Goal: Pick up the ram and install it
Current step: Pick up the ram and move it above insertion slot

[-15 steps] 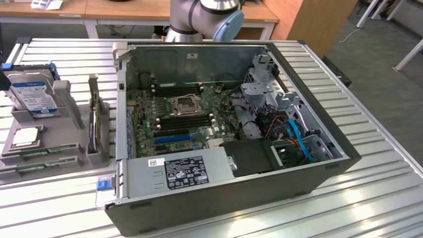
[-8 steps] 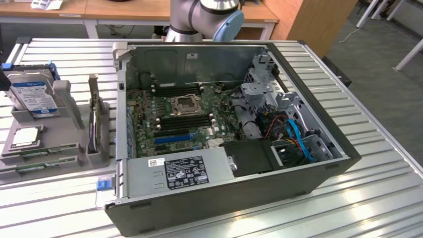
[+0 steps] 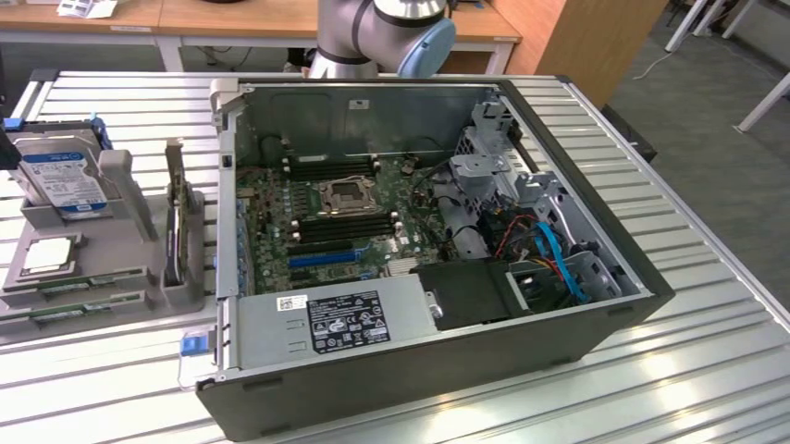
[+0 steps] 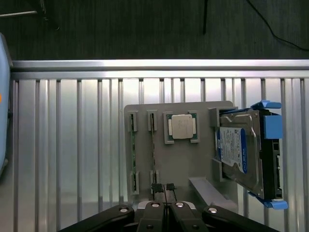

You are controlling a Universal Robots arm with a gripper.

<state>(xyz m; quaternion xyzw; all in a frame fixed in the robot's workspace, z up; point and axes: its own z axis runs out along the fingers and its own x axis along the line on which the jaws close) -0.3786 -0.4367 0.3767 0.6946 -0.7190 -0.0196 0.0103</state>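
Observation:
Two ram sticks stand on edge in a grey holder [image 4: 193, 159]: one ram stick [image 4: 133, 154] along its outer side and another ram stick [image 4: 153, 150] beside it. In the exterior view they are green strips [image 3: 59, 289] at the holder's near end [image 3: 124, 277]. My gripper [image 4: 164, 187] hangs above the holder with its jaws shut on nothing. Its fingertips sit just beside one end of the inner stick. The open computer case [image 3: 593, 319] shows the motherboard, with black memory slots [image 3: 348, 227] below the processor socket [image 3: 343, 194].
On the holder also sit a square silver processor [image 4: 182, 127] and a blue-labelled hard drive [image 4: 239, 150] in a blue-clipped bracket. An upright card [image 3: 177, 222] stands in the holder, at its side nearest the case. The arm's base [image 3: 383, 37] rises behind the case. The table is slatted aluminium [image 4: 72, 145].

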